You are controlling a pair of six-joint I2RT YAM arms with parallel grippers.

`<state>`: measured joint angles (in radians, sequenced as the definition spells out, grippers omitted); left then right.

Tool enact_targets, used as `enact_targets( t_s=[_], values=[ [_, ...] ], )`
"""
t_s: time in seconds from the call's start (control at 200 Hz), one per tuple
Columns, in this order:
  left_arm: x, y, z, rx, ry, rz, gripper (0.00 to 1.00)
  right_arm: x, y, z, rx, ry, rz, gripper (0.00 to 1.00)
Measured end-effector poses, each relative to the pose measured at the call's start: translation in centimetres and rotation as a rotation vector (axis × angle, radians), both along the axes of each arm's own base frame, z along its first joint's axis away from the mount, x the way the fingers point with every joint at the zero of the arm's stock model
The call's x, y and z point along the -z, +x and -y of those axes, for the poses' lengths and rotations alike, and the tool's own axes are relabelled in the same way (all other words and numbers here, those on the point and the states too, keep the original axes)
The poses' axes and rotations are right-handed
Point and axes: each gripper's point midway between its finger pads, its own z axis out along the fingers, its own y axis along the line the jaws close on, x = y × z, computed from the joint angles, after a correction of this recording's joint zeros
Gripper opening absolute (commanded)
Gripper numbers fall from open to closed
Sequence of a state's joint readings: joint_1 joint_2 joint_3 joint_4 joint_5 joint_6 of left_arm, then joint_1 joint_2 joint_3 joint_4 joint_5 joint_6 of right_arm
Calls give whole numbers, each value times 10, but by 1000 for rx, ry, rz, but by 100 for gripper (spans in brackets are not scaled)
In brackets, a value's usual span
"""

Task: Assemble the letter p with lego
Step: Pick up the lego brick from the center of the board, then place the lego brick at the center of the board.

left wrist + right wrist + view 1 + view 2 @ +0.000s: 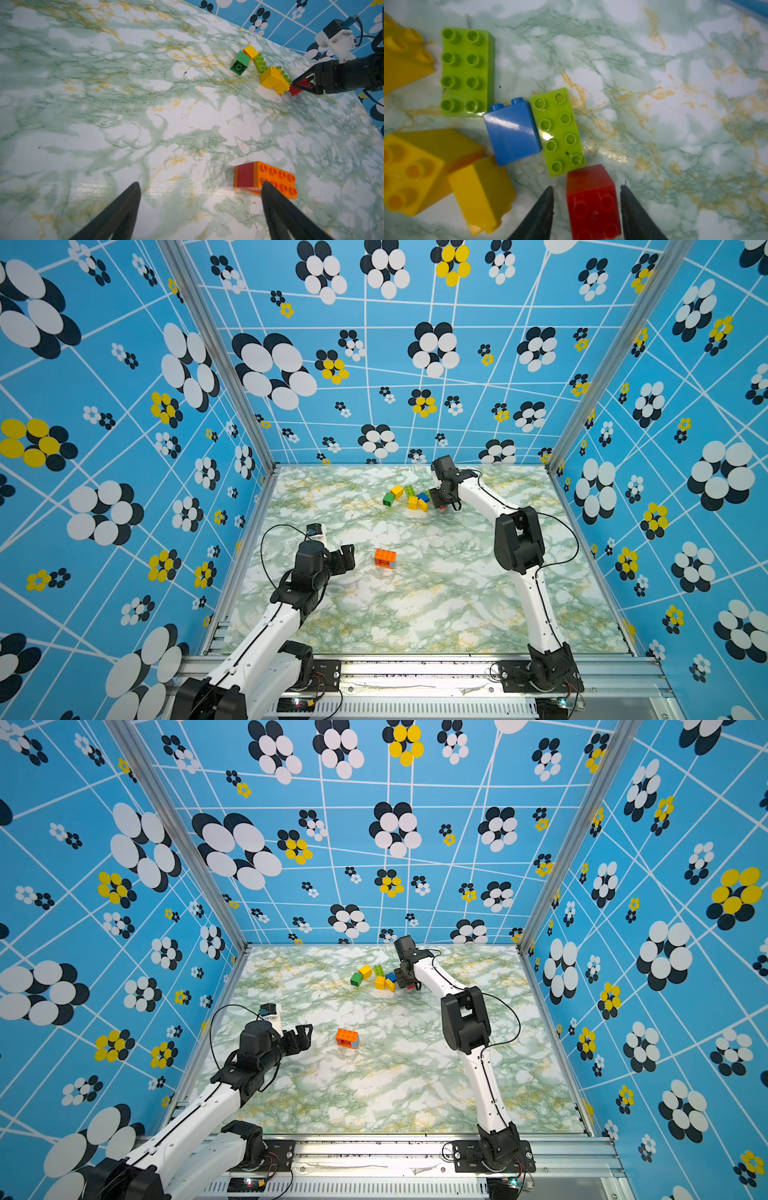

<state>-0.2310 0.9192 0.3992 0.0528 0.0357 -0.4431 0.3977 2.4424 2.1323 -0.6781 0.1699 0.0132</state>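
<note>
Item: red brick [592,204], far right beside the loose lego pile [409,497], sat between my right claw [586,199]'s narrowed, not yet touching jaws for pickup; left claw [199,199] stood wide and empty near the orange block [385,558]; no legible markings.

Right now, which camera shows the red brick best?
The right wrist view: the red brick fills the foreground between the right tool's fingers. The left wrist view shows it small; both top views show only a sliver.
</note>
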Motion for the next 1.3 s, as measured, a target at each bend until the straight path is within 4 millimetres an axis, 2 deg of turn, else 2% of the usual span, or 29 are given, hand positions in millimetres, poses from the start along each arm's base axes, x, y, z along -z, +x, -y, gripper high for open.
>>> enact_targets(
  t_s=[0.105,0.265,0.35,0.445,0.59,0.72,0.905,1.004,1.144,1.299],
  values=[
    [0,0,0,0,0,1,92,-2,0,-1,-3,5,-1,39],
    [-5,0,-1,-3,-2,17,92,-3,-1,-2,-1,15,-6,32],
    [-7,1,-1,-6,-2,26,92,-3,-2,-2,3,20,-4,31],
    [-8,1,-1,-6,-3,28,92,-3,-12,1,14,27,-12,31],
    [-6,-1,-2,-7,-3,28,92,-5,-47,10,31,27,-54,30],
    [-7,-5,-3,-7,-7,42,93,-12,-84,2,31,33,-68,30],
    [-13,-8,-3,-8,-13,71,93,-16,-146,-30,-4,40,-82,32],
    [-17,-8,-4,-11,-15,83,93,-13,-171,-50,-25,35,-89,32],
    [-21,-9,-6,-17,-17,103,93,-8,-197,-75,-41,30,-92,34],
    [-21,-11,-7,-22,-16,106,93,-9,-213,-92,-40,34,-82,35]
  ],
)
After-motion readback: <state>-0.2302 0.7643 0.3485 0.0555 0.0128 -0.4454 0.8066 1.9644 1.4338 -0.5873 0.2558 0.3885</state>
